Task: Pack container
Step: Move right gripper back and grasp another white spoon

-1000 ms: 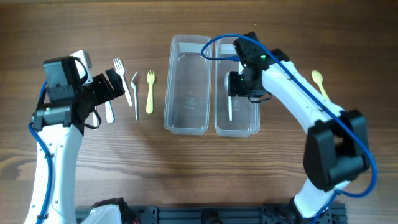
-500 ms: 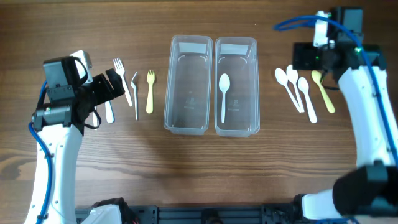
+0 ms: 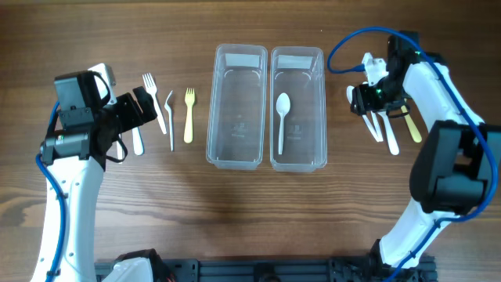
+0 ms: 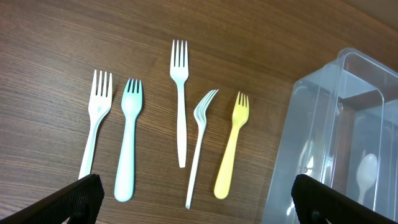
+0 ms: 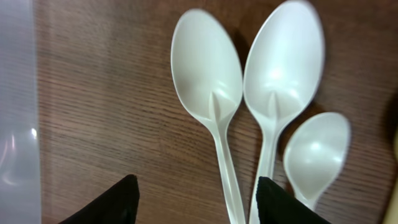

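Observation:
Two clear containers stand mid-table, the left one [image 3: 236,106] empty and the right one [image 3: 297,153] holding one white spoon [image 3: 282,117]. Several forks lie at the left: white [image 4: 178,93], bent white [image 4: 200,140], yellow [image 4: 231,146], teal [image 4: 127,140], another white [image 4: 96,121]. Three white spoons [image 5: 214,106] [image 5: 280,93] [image 5: 314,152] and a yellow spoon [image 3: 407,117] lie at the right. My right gripper [image 5: 196,196] is open low over the leftmost white spoon's handle. My left gripper [image 4: 193,199] is open above the forks.
The clear container's edge shows at the right of the left wrist view [image 4: 323,124] and at the left edge of the right wrist view [image 5: 15,112]. Bare wooden table [image 3: 250,211] lies in front of the containers.
My right arm left the right container with a white spoon lying in it, swung out to the far right, and now has come down over the spoons. The left arm has not moved.

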`<action>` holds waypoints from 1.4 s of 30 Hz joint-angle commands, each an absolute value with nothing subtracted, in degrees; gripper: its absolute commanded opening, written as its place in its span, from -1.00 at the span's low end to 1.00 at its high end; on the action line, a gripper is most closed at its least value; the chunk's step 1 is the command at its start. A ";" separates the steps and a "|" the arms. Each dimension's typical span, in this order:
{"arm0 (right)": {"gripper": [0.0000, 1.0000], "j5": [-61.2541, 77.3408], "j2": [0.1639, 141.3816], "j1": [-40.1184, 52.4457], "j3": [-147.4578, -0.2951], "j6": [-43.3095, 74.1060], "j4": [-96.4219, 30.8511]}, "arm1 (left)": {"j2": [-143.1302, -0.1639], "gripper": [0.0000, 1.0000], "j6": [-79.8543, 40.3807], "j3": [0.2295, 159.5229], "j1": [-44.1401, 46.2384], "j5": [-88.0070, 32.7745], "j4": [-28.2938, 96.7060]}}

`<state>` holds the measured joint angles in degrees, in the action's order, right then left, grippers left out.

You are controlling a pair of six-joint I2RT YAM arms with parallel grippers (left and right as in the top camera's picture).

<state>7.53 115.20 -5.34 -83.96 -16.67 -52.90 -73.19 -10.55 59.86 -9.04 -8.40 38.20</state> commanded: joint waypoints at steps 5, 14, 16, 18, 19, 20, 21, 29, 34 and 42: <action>0.07 7.84 118.48 -5.06 -83.53 -15.57 -52.75 | -73.32 1.00 -9.39 60.99 -9.39 -8.05 38.02; -0.20 5.34 121.93 -4.89 -83.50 -11.55 -51.20 | -73.32 1.00 -9.39 60.99 -9.39 -8.05 38.00; -0.22 5.37 122.52 -4.82 -83.48 -11.53 -51.16 | -73.32 1.00 -9.39 60.99 -9.39 -8.05 38.02; -0.29 5.34 123.15 -4.69 -83.48 -11.38 -51.18 | -73.32 1.00 -9.39 60.99 -9.39 -8.05 38.02; -0.41 5.37 123.37 -4.64 -83.48 -11.29 -51.42 | -73.32 1.00 -9.39 60.99 -9.39 -8.05 38.02; -0.47 5.21 123.39 -4.60 -83.48 -10.46 -51.62 | -73.32 1.00 -9.39 60.99 -9.39 -8.05 38.02; -0.56 4.91 123.39 -4.56 -83.48 -9.80 -51.72 | -73.32 1.00 -9.39 60.99 -9.39 -8.05 38.02; -0.91 2.96 121.51 -4.51 -83.68 -3.64 -54.78 | -73.32 1.00 -9.39 60.99 -9.39 -8.05 38.00; -0.91 4.78 114.37 -4.34 -85.38 -0.86 -56.18 | -73.32 0.99 -9.39 60.99 -9.39 -8.05 38.00; -0.91 14.90 95.53 -0.82 -85.93 6.63 -55.75 | -73.32 1.00 -9.39 60.99 -9.39 -8.05 38.02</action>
